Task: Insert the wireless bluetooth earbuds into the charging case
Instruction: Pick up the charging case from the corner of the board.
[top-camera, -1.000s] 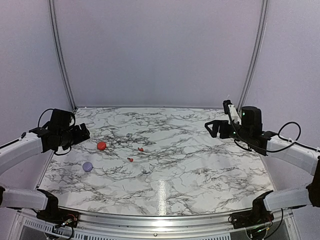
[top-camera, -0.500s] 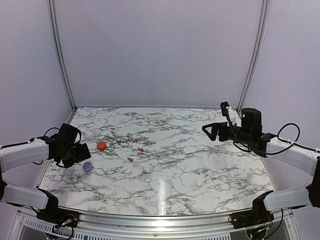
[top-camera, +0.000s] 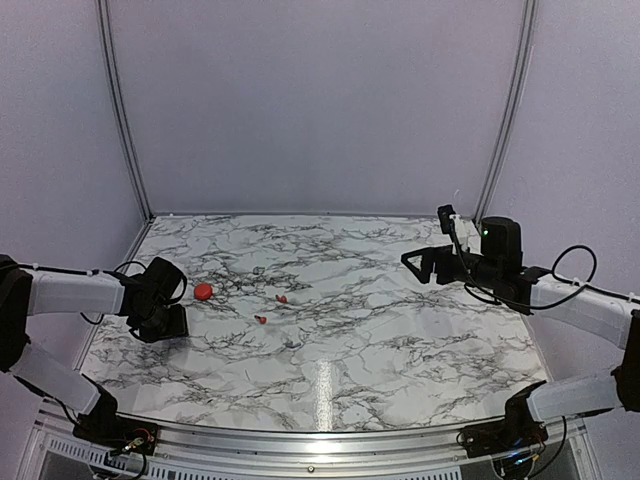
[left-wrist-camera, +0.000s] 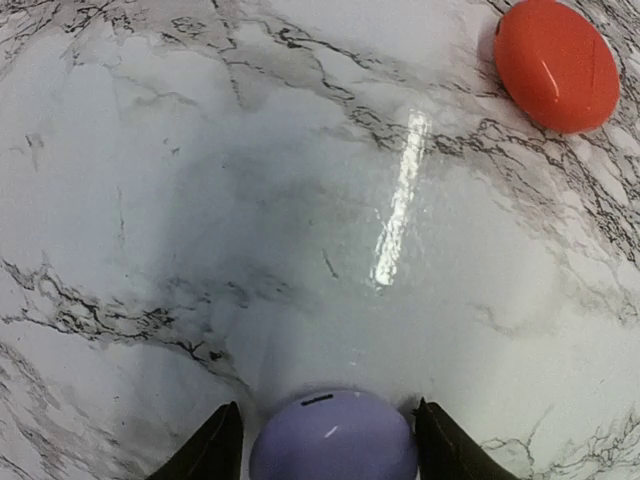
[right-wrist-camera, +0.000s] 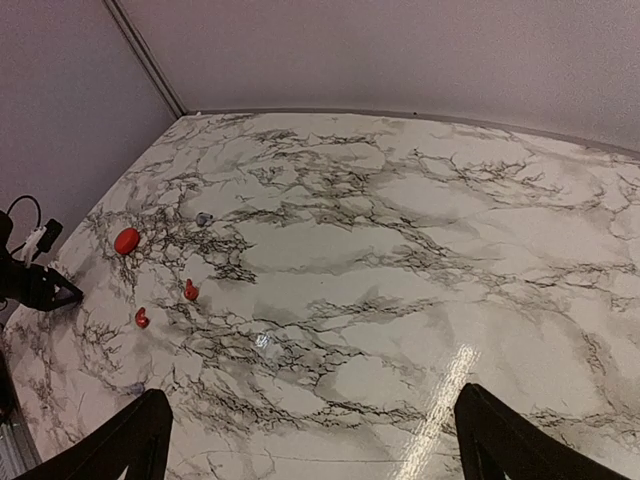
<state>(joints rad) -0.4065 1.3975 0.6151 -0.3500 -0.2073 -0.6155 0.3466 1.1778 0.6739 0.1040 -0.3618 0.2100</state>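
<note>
Marbled tabletop (top-camera: 420, 350), plain walls behind. Left of the red case (top-camera: 203, 291) and nearer the arm bases, the left gripper (left-wrist-camera: 327, 415) sets its jaws around a purple case (left-wrist-camera: 333, 445); whether they grip it I cannot tell. Four earbuds (top-camera: 281, 298) lie loose right of the red case. Far right of it, the right gripper (top-camera: 415, 262) hovers, jaws spread wide.

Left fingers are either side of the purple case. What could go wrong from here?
1. The purple case is rounded and glossy and sits between the fingertips of the left gripper: a pinch may squirt it out.
2. A slip could send it into the red case nearby, or on towards the four tiny earbuds.
3. Two of the earbuds are red, so purple may be the wrong case for them.
</note>
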